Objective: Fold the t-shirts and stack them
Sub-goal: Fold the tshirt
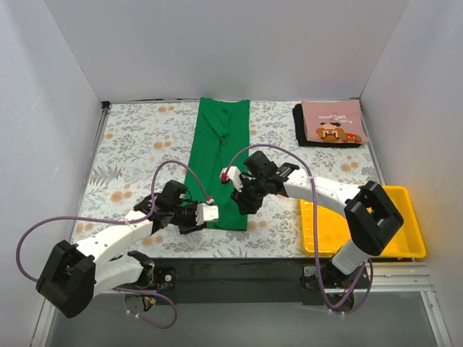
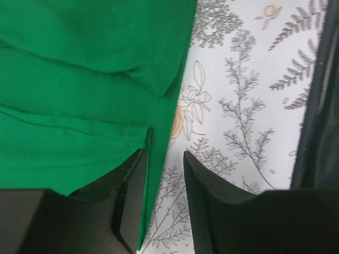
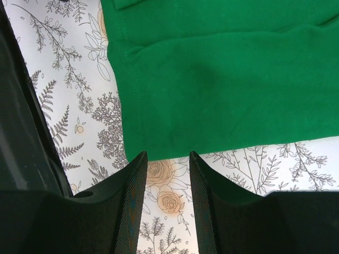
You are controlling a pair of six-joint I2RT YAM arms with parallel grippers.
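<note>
**Lining up on the near hem for the next fold**

Working the green t-shirt [image 1: 219,155] right now, already narrowed into a long strip stretching away from both sets of jaws across the bench [image 1: 137,137]. Judging by that shape, probably setting up to lift the near end and fold it toward the far end, hence parking one set of jaws at each near corner for an even lift.

Holding the left jaws apart, gripping nothing yet, with the hem's side edge lying partly in the gap. Holding the right jaws apart too, empty, with the other hem corner just ahead of the tips and bare floral bench showing between them.

Reaching the left arm [image 1: 116,242] low and nearly flat in from the side, wrist pointing across at the cloth. Bending the right arm [image 1: 325,191] back in from the opposite side, jaws angled down.

Leaving the pink t-shirt [image 1: 331,123], folded on the black one [image 1: 299,124], well beyond the right jaws, looking like the stack to join.
</note>
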